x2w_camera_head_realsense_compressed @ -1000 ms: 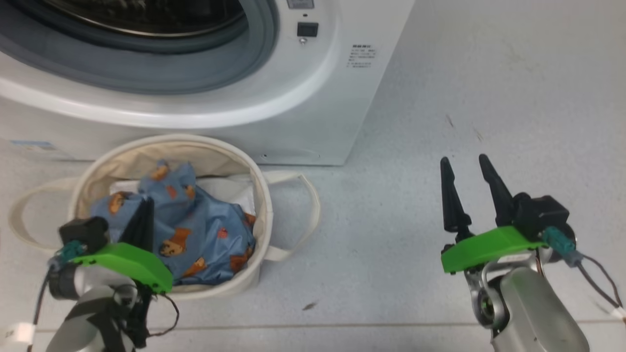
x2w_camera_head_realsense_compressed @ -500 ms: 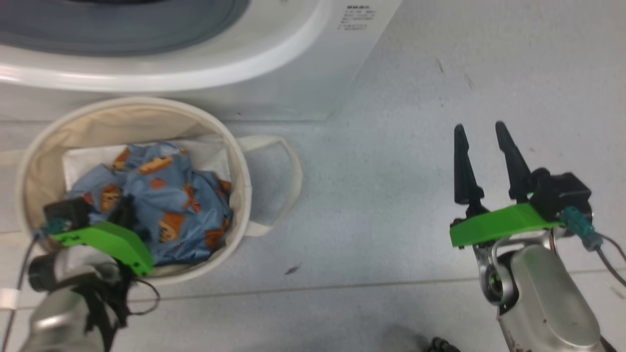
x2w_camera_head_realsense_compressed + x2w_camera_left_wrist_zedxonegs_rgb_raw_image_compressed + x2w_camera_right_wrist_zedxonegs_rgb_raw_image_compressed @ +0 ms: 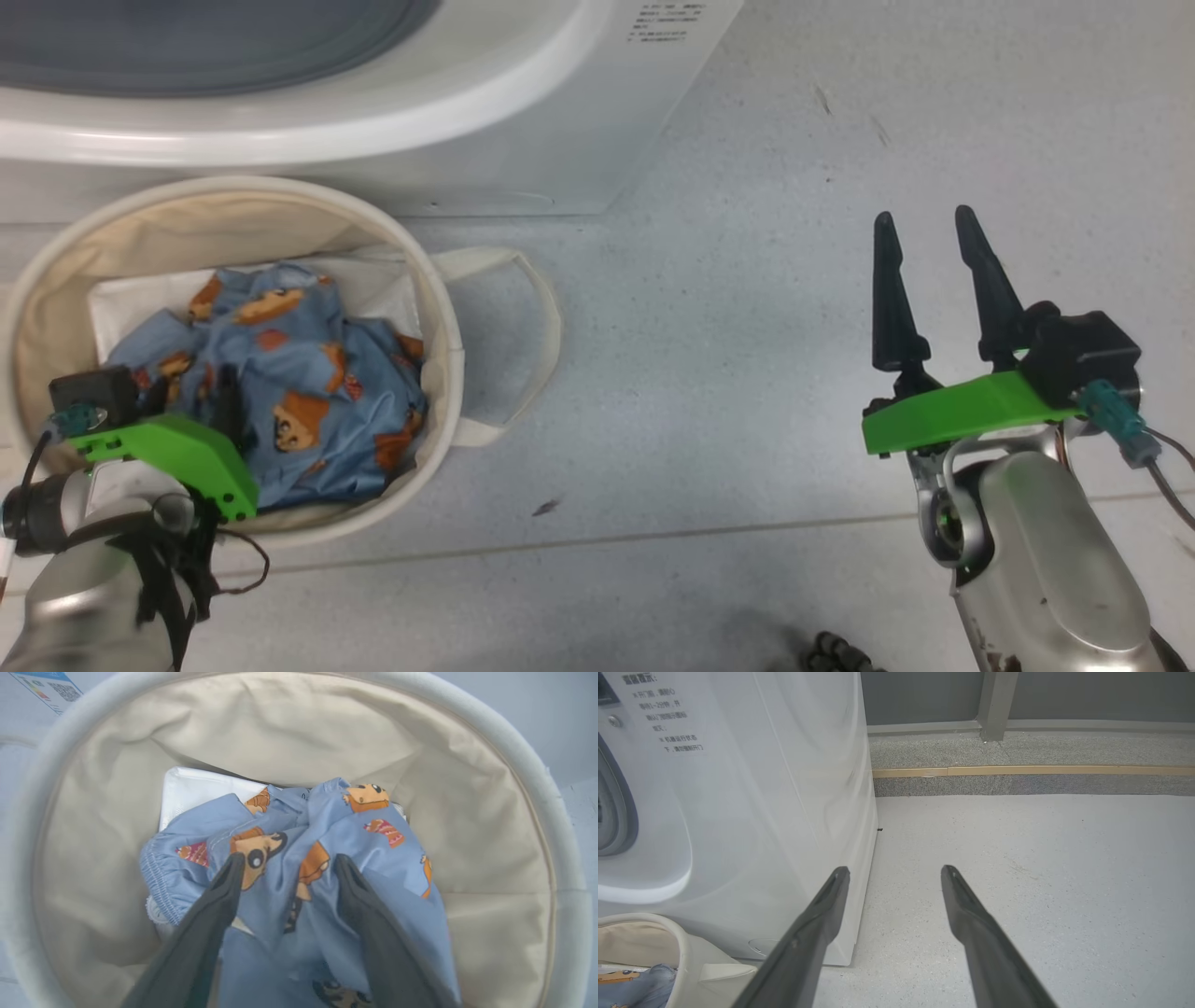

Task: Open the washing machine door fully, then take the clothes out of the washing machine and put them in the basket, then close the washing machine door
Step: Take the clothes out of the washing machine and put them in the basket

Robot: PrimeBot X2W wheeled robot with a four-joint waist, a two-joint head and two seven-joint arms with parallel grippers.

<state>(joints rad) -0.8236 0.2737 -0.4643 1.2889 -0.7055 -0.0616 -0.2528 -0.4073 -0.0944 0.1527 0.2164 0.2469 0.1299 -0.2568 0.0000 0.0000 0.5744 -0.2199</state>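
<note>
— Where are the clothes [image 3: 355, 826]?
— Mid-basket [image 3: 446, 317], beneath my left pincer [image 3: 289, 861], spread so they lie free. Right pincer [image 3: 924, 217], also spread, hangs over the floor [image 3: 700, 327], clear of the basket.

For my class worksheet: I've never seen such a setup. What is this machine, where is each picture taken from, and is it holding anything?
A wheeled robot with two arms. One picture looks down from its head; two others look along each arm's two dark fingers. The left gripper stands open over the light blue cartoon-print garment, which lies in the round cream canvas basket before the white washing machine. The right gripper is open and empty above the grey floor.
</note>
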